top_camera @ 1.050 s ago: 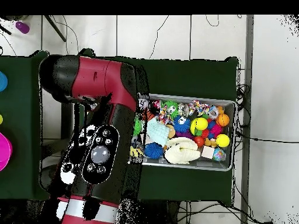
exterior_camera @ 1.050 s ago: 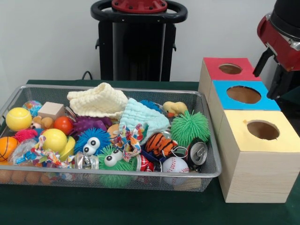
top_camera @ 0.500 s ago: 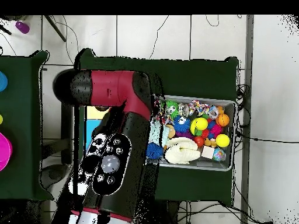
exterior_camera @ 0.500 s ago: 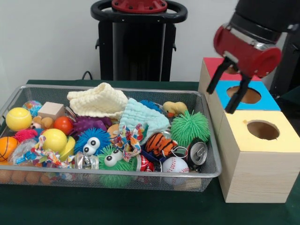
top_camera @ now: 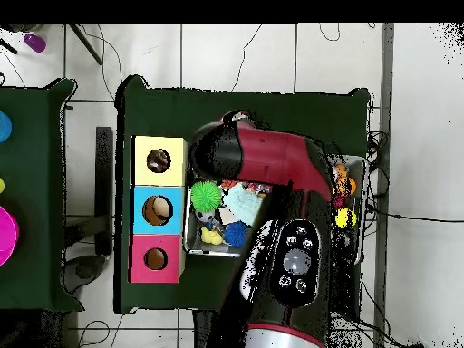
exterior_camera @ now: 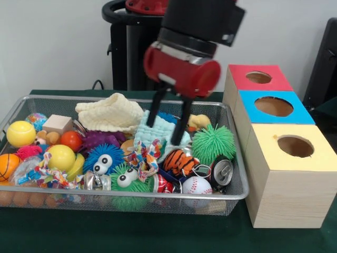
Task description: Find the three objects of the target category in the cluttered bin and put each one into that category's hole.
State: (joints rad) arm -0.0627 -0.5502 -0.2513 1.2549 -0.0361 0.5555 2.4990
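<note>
My gripper (exterior_camera: 164, 126) hangs open over the wire bin (exterior_camera: 21, 103), its two dark fingers (exterior_camera: 152, 112) spread above the pale blue cloth (exterior_camera: 158, 132), with nothing between them. Around it lie a green spiky ball (exterior_camera: 213, 142), a tiger toy (exterior_camera: 179, 162), a baseball (exterior_camera: 196, 185), a can (exterior_camera: 222, 172) and a cream cloth (exterior_camera: 110, 112). To the right stand three boxes with holes: red (exterior_camera: 259, 77), blue (exterior_camera: 274, 106), yellow (exterior_camera: 295, 146). In the overhead view the arm (top_camera: 272, 163) covers most of the bin; the green spiky ball (top_camera: 207, 194) and the boxes (top_camera: 158, 209) show.
The bin's left part holds yellow balls (exterior_camera: 21, 133), a wooden block (exterior_camera: 57, 124), a blue googly-eyed furry toy (exterior_camera: 102, 159), a green one (exterior_camera: 126, 182), a basketball (exterior_camera: 6, 166) and a rope toy (exterior_camera: 50, 176). The robot's black pedestal (exterior_camera: 152, 50) rises behind the bin.
The arm has swung from beside the boxes leftward across them and now hangs over the bin's middle. The gripper stays open and empty.
</note>
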